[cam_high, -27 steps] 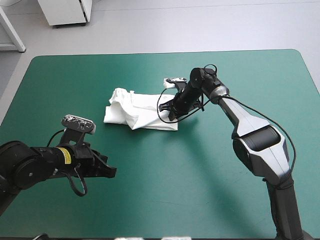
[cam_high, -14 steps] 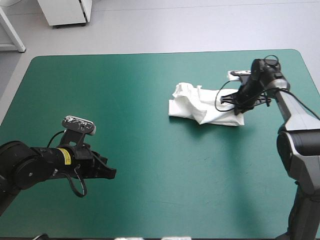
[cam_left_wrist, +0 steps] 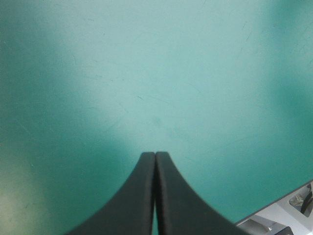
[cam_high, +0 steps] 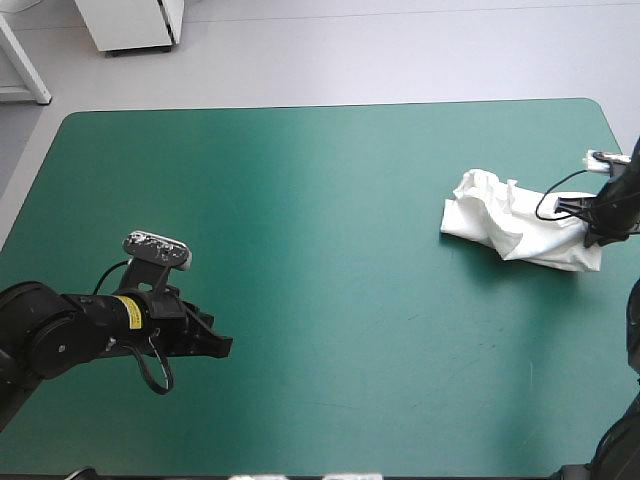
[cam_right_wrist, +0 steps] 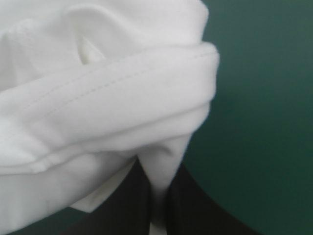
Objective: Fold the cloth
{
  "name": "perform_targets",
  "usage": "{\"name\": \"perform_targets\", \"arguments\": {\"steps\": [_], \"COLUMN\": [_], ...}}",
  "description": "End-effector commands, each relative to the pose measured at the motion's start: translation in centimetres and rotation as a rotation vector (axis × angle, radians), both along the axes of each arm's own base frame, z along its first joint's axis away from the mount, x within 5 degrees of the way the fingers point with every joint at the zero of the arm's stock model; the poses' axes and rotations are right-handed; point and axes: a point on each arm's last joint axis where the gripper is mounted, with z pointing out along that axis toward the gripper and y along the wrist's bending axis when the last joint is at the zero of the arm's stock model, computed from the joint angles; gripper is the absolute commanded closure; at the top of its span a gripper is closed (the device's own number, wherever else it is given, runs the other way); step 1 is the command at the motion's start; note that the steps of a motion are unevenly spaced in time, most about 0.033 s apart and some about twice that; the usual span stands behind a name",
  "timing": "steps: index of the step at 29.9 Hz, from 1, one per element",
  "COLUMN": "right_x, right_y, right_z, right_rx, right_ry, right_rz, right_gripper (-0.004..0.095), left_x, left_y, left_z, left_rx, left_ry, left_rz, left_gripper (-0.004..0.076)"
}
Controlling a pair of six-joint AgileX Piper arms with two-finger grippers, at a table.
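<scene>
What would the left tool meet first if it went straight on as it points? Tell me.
Only bare teal-green cover: the shut left tool has nothing else ahead in its wrist view. The T-shirt lies far off by the table's right edge, seemingly out of that line; depth is unclear.

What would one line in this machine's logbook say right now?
T-shirt: crumpled heap by right edge of teal-green cover | right end effector: shut on T-shirt | left end effector: shut, empty, over bare cover
</scene>
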Motion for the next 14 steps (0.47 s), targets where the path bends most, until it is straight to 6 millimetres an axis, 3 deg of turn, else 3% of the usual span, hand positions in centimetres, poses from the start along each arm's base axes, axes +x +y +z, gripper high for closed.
{"name": "perform_targets", "arguments": {"steps": [1, 9, 11, 14], "right_x": [-1.62, -1.77, -1.79, -1.88], "right_y": [-1.31, -1.68, -1.65, -1.72], "right_z": [3.06, 3.06, 3.13, 3.28], "right_rx": [-0.053, -0.043, -0.042, -0.053], "right_ry": [-0.043, -0.046, -0.049, -0.049], "right_rz": [-0.021, -0.039, -0.039, -0.042], "right_gripper": [0.0925, 0.0920, 0.0871, 0.0692], "left_x": [-0.06, 0.04, 0.08, 0.08], "left_y": [0.01, -0.06, -0.09, -0.09], "left_z": [1.12, 1.22, 1.26, 1.26], "left_rx": [-0.045, -0.056, -0.060, -0.060], "left_ry": [-0.058, -0.073, -0.078, -0.078], "left_rz": [0.003, 0.004, 0.005, 0.005], "left_gripper": [0.0733, 0.0733, 0.0733, 0.0733]}}
